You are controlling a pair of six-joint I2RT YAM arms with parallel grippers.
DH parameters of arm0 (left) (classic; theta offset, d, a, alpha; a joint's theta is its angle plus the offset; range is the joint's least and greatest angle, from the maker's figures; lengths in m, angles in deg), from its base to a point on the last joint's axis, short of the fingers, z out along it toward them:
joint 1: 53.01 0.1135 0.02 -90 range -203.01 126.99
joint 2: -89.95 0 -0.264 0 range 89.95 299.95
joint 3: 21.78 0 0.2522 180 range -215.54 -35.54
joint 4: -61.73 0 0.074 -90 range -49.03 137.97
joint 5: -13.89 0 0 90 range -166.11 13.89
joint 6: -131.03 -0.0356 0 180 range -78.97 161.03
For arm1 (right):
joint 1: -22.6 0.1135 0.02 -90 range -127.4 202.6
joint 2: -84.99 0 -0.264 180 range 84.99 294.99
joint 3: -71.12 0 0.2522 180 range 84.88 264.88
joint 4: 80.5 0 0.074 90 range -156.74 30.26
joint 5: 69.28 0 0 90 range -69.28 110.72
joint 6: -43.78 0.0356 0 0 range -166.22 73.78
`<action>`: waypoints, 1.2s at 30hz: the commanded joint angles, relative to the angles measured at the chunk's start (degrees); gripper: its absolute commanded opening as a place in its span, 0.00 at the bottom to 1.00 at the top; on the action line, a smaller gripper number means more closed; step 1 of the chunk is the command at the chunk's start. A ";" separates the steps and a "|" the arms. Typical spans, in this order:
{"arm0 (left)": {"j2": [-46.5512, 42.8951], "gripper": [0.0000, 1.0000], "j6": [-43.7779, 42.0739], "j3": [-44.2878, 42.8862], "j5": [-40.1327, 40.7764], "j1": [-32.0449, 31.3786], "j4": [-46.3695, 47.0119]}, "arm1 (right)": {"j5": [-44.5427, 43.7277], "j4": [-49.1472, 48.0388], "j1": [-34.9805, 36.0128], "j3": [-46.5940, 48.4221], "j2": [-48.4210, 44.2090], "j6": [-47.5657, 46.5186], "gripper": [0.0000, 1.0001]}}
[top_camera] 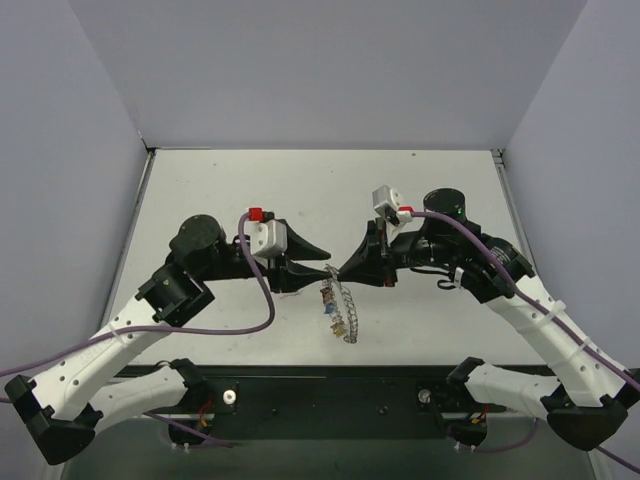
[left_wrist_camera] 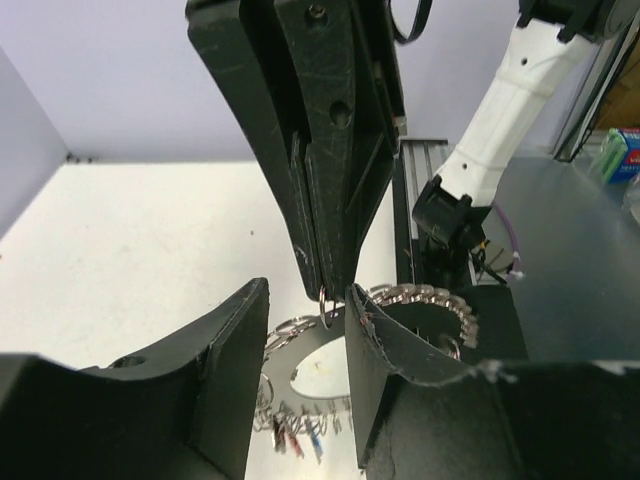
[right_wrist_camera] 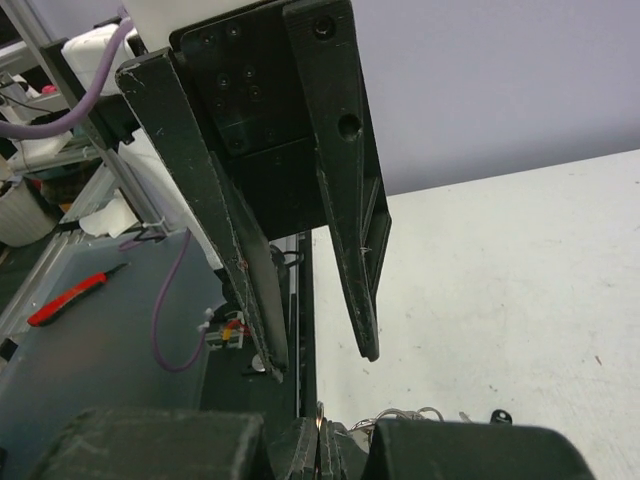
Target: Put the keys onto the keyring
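Table [top_camera: 200, 200] white, grey walls round it; I took the keyring [left_wrist_camera: 430, 297] as the reference for everything. Left arm [top_camera: 190, 290] reached in from the keyring's left and right arm [top_camera: 500, 280] from its right, and the two wrists met nose to nose just above it. Left gripper [left_wrist_camera: 306, 295] was open: in its wrist view the two black fingers [left_wrist_camera: 225, 360] stood apart, one on each side of the other arm's tips, and I saw nothing held between them. Right gripper [left_wrist_camera: 322, 280] was closed tight, with its tips pinched on a thin wire loop at the top of the keyring. From the top camera the keyring hung tilted below that pinch, off the table as far as I could tell, bumpy silver rim on edge. Keys [left_wrist_camera: 300, 438] dangled along the keyring's left side. I made out red and blue heads; the rest were too small to sort.
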 commanded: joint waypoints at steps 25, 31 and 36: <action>7.92 0.32 -1.44 -7.30 -5.36 -0.45 -11.24 | -0.61 2.96 0.27 3.14 1.41 -4.01 0.00; 8.62 0.29 -1.18 -7.48 -5.36 -1.06 -10.80 | -0.43 2.96 0.27 2.96 1.41 -3.92 0.00; 9.32 0.18 -1.18 -7.66 -5.36 -1.33 -10.53 | -0.17 2.88 0.27 3.05 1.59 -3.84 0.00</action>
